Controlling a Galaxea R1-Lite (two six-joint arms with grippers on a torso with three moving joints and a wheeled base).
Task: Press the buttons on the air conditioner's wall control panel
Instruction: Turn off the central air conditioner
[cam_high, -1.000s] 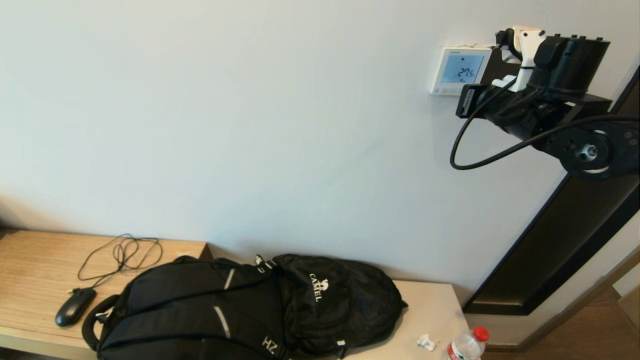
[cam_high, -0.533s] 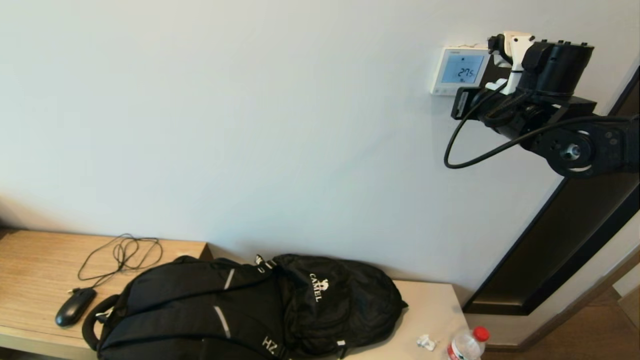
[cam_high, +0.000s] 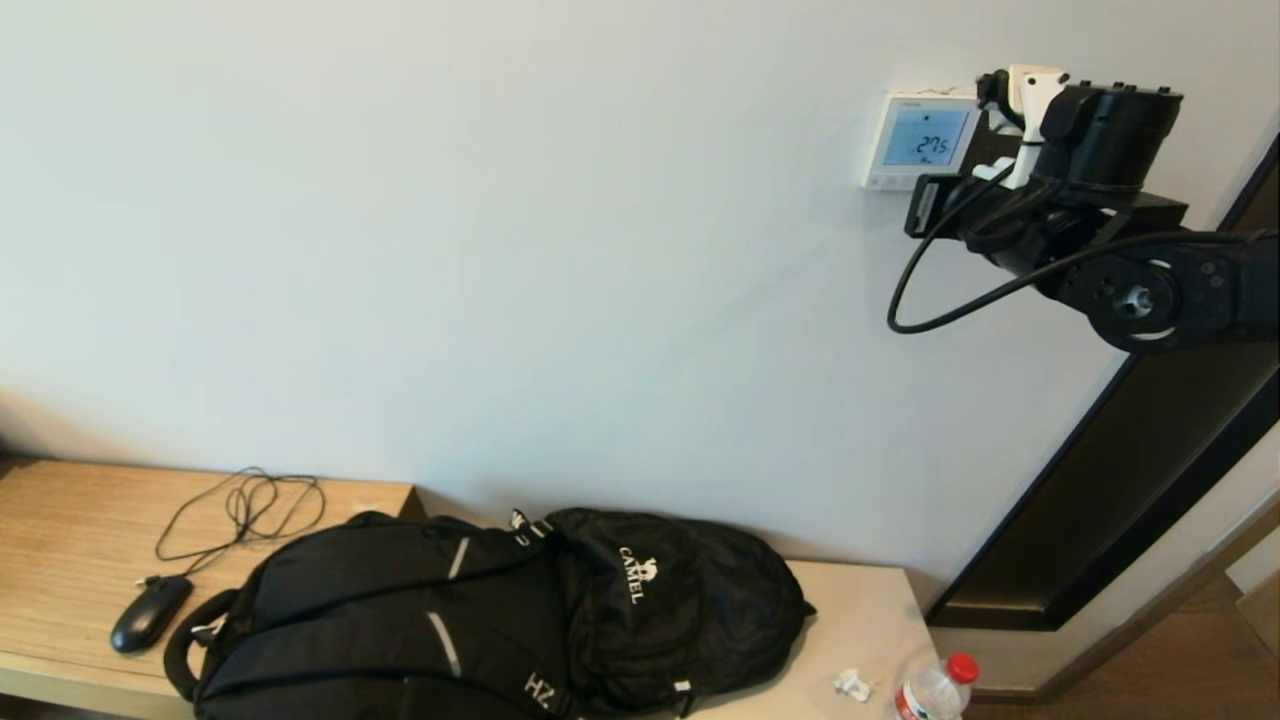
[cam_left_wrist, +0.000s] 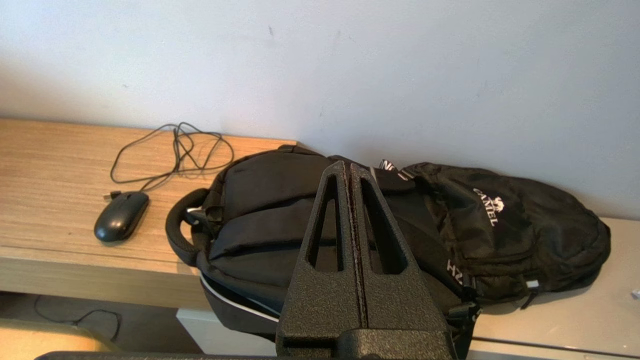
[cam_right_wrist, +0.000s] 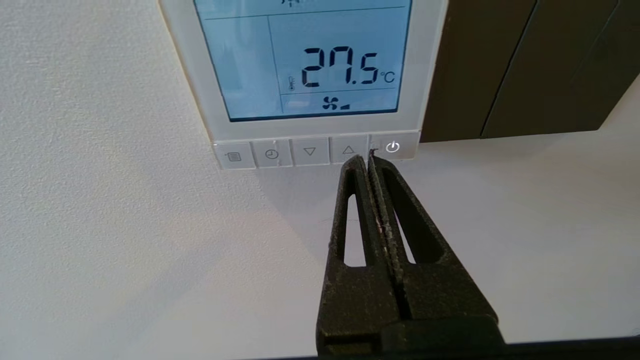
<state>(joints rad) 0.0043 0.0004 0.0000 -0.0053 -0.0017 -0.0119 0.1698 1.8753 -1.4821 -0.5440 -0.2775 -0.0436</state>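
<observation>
The white wall control panel (cam_high: 920, 140) hangs high on the wall at the right, its blue screen reading 27.5; it also shows in the right wrist view (cam_right_wrist: 305, 60). A row of pale buttons (cam_right_wrist: 310, 151) runs along its bottom strip. My right gripper (cam_right_wrist: 367, 159) is shut and empty, its tips at the strip's lower edge between the up-arrow button (cam_right_wrist: 348, 149) and the power button (cam_right_wrist: 393, 147). In the head view the right arm's wrist (cam_high: 1060, 190) hides the fingers beside the panel. My left gripper (cam_left_wrist: 348, 167) is shut and empty, level in front of the backpack.
A dark brown plate (cam_right_wrist: 520, 65) sits right of the panel. A dark door frame (cam_high: 1120, 480) runs down the right. Below, a wooden bench (cam_high: 70, 530) holds part of a black backpack (cam_high: 480, 620) and a mouse (cam_high: 150, 612) with cable, and a bottle (cam_high: 935, 690) stands on the pale surface to the right.
The right arm has shifted left and slightly down along the wall over the last second, bringing the wrist closer under the panel; little movement in the last half second. The display still reads 27.5.
</observation>
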